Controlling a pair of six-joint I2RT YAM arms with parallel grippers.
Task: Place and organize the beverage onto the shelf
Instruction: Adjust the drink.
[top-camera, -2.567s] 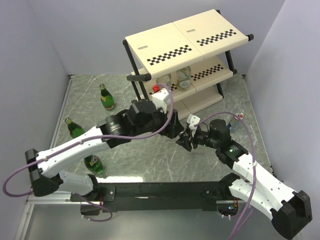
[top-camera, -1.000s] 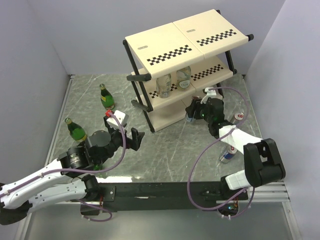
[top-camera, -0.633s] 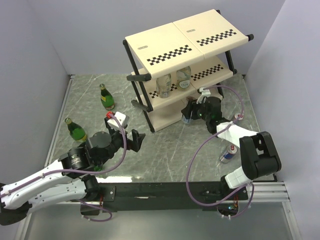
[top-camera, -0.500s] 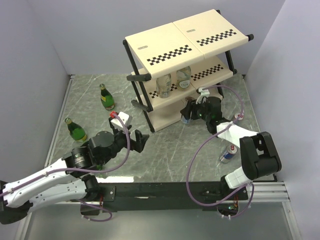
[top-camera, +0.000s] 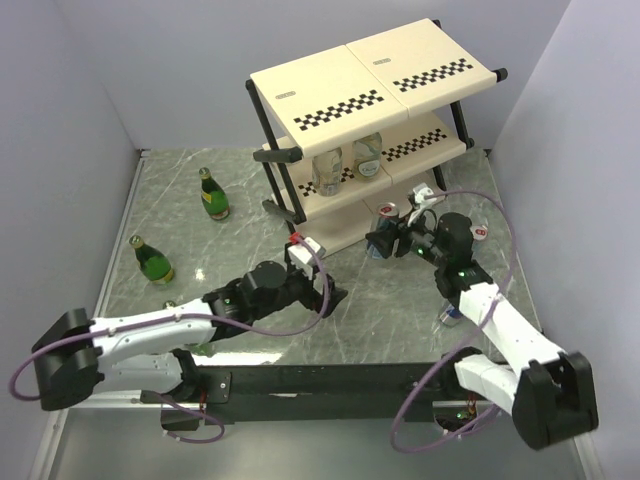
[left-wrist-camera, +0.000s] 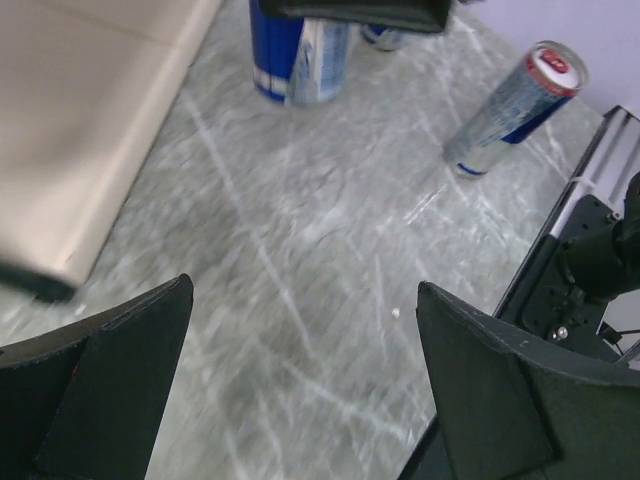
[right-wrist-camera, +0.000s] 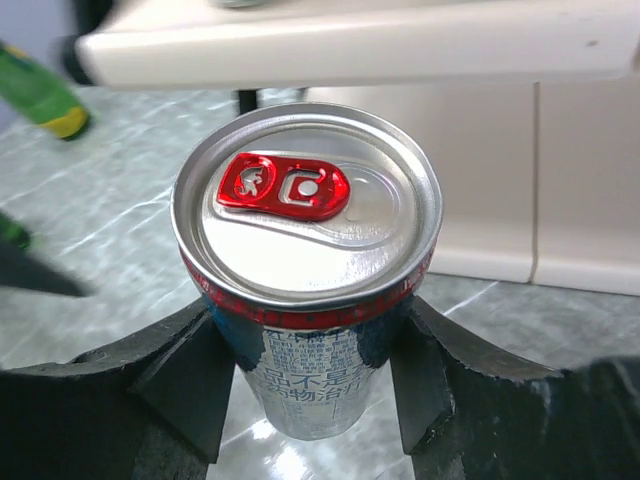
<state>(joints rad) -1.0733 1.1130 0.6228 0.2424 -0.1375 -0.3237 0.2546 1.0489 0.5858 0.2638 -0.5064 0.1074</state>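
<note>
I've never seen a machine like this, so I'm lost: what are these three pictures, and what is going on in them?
These are two robot arms bolted to a table's near edge. The overhead picture shows both: left arm, right arm. The other two pictures come from small cameras on each wrist, looking past the jaws. The right arm's jaws clasp a silver-and-blue can by the shelf; the left jaws are open and empty. Two more cans and green bottles stand on the marble tabletop; two clear bottles sit on the middle tier.
</note>
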